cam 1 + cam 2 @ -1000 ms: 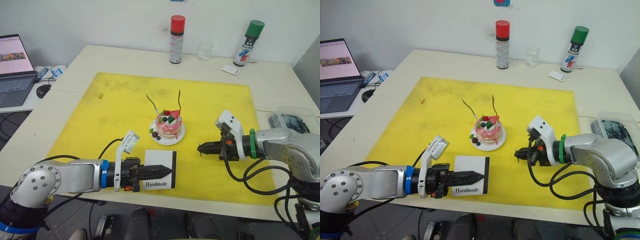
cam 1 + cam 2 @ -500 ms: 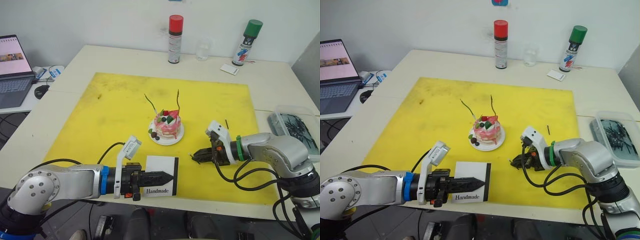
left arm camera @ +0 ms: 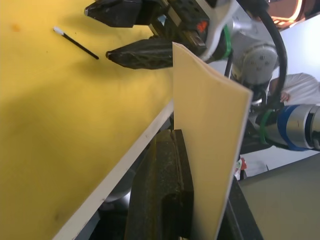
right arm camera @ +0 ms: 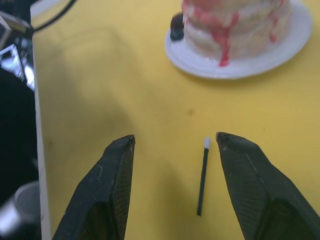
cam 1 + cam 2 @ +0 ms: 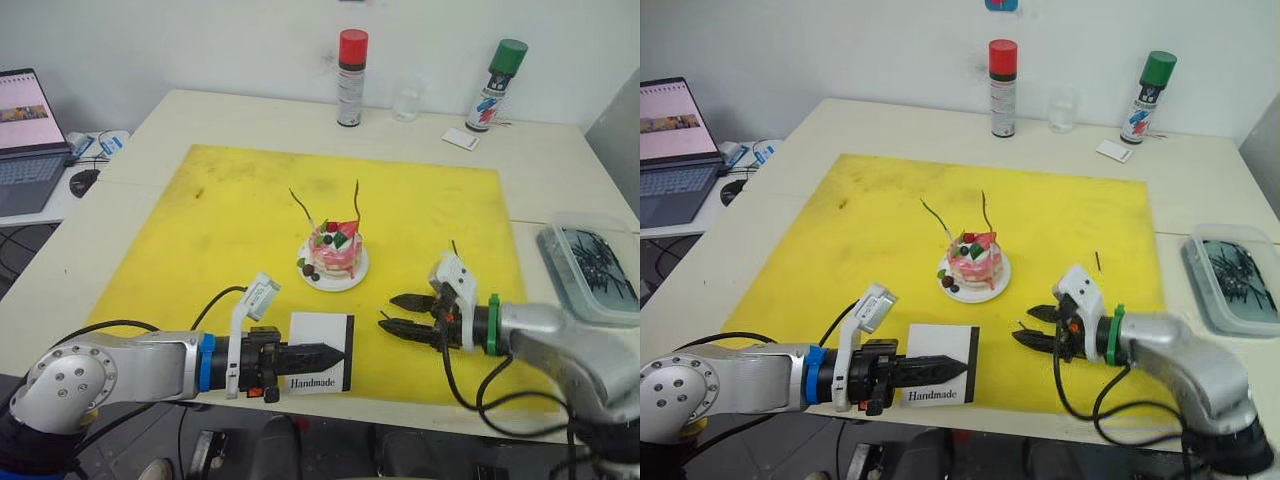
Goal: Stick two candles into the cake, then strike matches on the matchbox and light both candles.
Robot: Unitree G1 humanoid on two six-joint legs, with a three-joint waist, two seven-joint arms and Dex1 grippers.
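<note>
The left gripper [image 5: 335,352] is seen closed on the matchbox [image 5: 322,353], which is held tilted above the near edge of the yellow mat [image 5: 220,220], its "Handmade" print facing the eye cameras and its black striking strip on the side turned toward the right gripper [image 5: 386,312]. The right gripper's two black fingers are spread apart and held low over the mat, pointing toward the matchbox with a clear gap left between them and it. In the right wrist view, one match [image 4: 202,175] is found lying flat on the mat in the opening between those fingers, nearer one finger than the other, its white tip pointing away from the gripper toward the cake [image 4: 239,22]; no contact with either finger is visible. A second match [image 5: 1098,261] lies on the mat behind the right gripper, well apart from it. The cake sits on its small white plate [image 5: 355,274] beyond both grippers, between them and farther out on the mat. Both candles are planted in its top: the dark candle [image 5: 357,203] stands upright, while the other candle [image 5: 303,207], whose colour cannot be told, leans outward.
</note>
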